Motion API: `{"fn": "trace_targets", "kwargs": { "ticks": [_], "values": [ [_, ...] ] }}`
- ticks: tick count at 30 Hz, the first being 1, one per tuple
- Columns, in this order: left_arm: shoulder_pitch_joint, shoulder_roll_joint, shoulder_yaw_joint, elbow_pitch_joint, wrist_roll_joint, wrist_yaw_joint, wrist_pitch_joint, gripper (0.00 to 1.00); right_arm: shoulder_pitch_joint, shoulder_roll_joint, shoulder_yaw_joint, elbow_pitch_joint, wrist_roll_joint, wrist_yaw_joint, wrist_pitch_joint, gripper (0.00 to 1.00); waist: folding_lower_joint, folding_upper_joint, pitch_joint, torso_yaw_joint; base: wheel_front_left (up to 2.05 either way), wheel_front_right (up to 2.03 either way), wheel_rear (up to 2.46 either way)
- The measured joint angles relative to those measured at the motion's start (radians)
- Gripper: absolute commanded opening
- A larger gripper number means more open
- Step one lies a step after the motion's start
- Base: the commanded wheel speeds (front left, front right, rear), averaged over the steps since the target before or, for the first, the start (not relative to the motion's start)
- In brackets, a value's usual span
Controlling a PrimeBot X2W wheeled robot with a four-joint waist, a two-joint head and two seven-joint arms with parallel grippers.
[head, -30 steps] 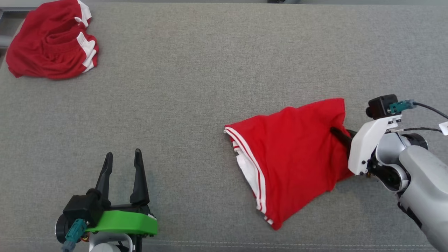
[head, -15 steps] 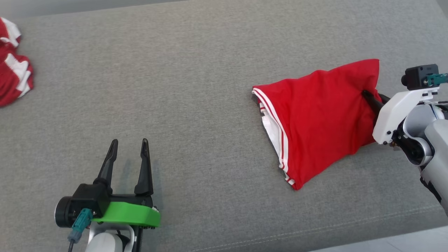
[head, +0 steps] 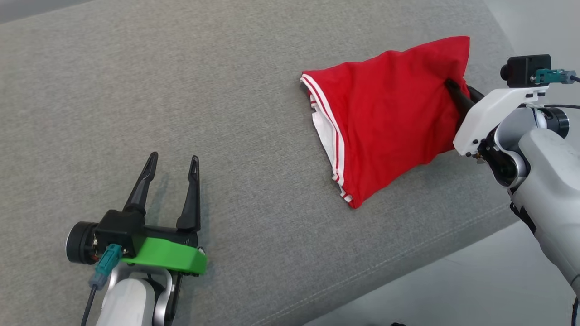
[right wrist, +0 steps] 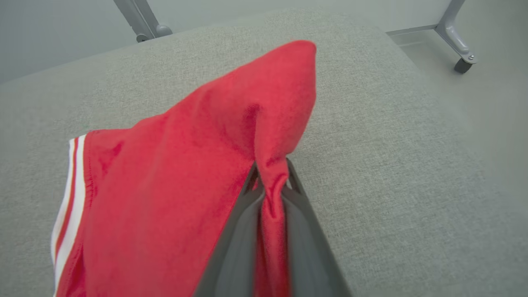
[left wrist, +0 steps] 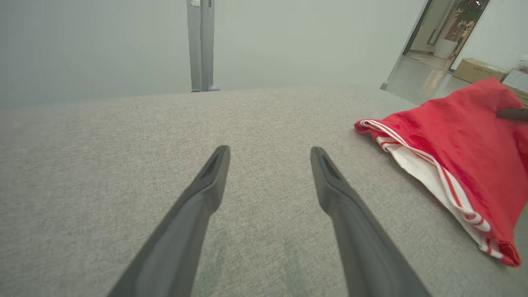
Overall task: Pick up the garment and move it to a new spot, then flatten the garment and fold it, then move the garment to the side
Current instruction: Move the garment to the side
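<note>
You have no legible text, label or number to log at this moment. The one mark you can find is a short dark print on the side of the cardboard box [left wrist: 478, 71] far back in the left wrist view. It is too small and blurred to read.

garment [head: 389, 117]: soft matt red cloth, white striped trim | table cover [head: 253, 90]: grey coarse woven fabric | left gripper [head: 174, 158] fingers: matt dark plastic
</note>
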Motion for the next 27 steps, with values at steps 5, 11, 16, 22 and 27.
{"fn": "trace_targets", "kwargs": {
  "ticks": [5, 11, 16, 22, 27],
  "values": [
    [-0.004, 0.009, -0.004, -0.014, 0.001, 0.0, 0.008, 1.0, -0.043, 0.018, 0.005, 0.051, 0.006, 0.0, -0.047, 0.0, 0.0, 0.0, 0.034, -0.041, 0.0, 0.0, 0.0],
    [-0.005, 0.021, 0.003, -0.036, 0.001, 0.009, 0.016, 1.0, -0.118, 0.018, -0.008, 0.121, 0.016, 0.0, -0.085, 0.0, 0.0, 0.0, 0.056, -0.031, 0.0, 0.0, 0.0],
    [-0.005, 0.031, 0.006, -0.067, 0.001, 0.016, 0.025, 1.0, -0.195, -0.007, -0.031, 0.183, 0.024, 0.0, -0.101, 0.0, 0.0, 0.0, 0.071, -0.004, 0.0, 0.0, 0.0],
    [-0.006, 0.046, 0.002, -0.125, 0.004, 0.021, 0.043, 1.0, -0.253, -0.063, -0.055, 0.269, 0.015, 0.0, -0.127, 0.0, 0.0, 0.0, 0.099, 0.028, 0.0, 0.0, 0.0],
    [-0.008, 0.057, -0.004, -0.174, 0.009, 0.027, 0.059, 1.0, -0.283, -0.108, -0.075, 0.357, -0.002, 0.0, -0.15, 0.0, 0.0, 0.0, 0.127, 0.055, 0.0, 0.0, 0.0]
  ]
}}
